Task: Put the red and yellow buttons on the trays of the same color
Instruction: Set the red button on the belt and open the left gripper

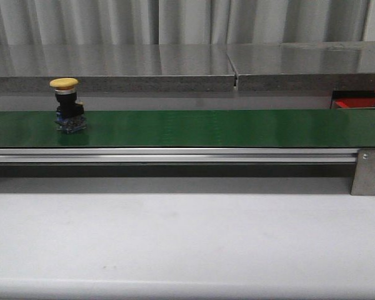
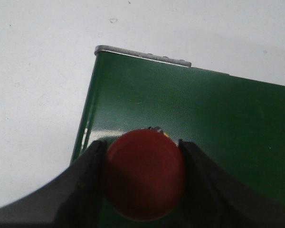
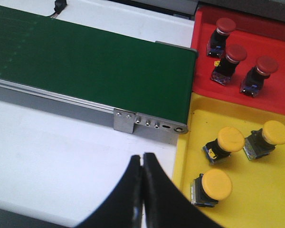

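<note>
A red button (image 2: 145, 176) was held between the fingers of the left end effector (image 2: 143, 183), its cap filling the gap so that both fingers (image 2: 88, 183) pressed against its sides. Directly beneath this end effector lay the green belt (image 2: 218, 123), with the belt's metal end plate (image 2: 142, 53) just beyond the button and bare white worktop (image 2: 38, 71) past that. The right end effector (image 3: 142, 187) was seen with its fingers brought together and nothing between them. Just beside it, to one side, sat the yellow tray (image 3: 256, 209) with three yellow buttons (image 3: 216, 185), and farther on the red tray (image 3: 275, 102) with three red buttons (image 3: 228, 59). A further yellow button (image 1: 67, 105) stood upright on the belt in the front view, well apart from both trays.

The grip appeared to be on the rounded cap alone, so the button could be judged liable to slip or tilt out during carriage if squeezed unevenly. The trays were well apart from the left end effector, so a long transfer would be needed, and a release over the neighbouring yellow tray would mis-sort it. The unattended button on the belt might be carried along or toppled.
</note>
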Robot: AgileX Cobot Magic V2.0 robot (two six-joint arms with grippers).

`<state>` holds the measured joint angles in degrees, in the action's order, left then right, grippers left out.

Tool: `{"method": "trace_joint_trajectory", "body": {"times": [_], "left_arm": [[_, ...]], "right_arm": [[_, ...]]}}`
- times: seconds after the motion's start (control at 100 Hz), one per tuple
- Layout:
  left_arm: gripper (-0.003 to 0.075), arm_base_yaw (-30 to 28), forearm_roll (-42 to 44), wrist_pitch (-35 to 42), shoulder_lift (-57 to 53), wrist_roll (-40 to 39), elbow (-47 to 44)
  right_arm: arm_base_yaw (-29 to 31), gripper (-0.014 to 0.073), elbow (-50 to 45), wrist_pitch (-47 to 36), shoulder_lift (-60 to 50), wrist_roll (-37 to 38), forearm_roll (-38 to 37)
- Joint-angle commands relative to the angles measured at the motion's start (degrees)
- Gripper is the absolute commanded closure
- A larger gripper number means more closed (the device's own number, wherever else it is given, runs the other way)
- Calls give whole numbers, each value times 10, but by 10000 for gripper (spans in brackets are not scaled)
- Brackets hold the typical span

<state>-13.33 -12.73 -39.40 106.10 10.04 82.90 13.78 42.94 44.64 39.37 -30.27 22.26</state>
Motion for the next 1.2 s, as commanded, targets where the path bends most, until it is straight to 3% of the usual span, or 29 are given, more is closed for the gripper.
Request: {"method": "trace_joint_trajectory", "body": {"times": [0.0, 0.12, 0.19, 0.33, 0.75, 1.19], "left_arm": [[418, 4, -8, 11, -29, -1, 17], [104, 4, -10, 11, -29, -1, 17], [3, 4, -18, 11, -29, -1, 17], [64, 11, -23, 16, -36, -1, 18], [64, 61, -23, 59, -110, 18, 18], [84, 66, -23, 76, -229, 28, 7]], "right_arm": [[0, 712, 13, -31, 0, -4, 13], [0, 712, 13, -31, 0, -4, 13], [0, 712, 13, -31, 0, -4, 13], [0, 712, 13, -31, 0, -4, 13], [0, 712, 13, -31, 0, -4, 13], [0, 712, 13, -31, 0, -4, 13]]}}
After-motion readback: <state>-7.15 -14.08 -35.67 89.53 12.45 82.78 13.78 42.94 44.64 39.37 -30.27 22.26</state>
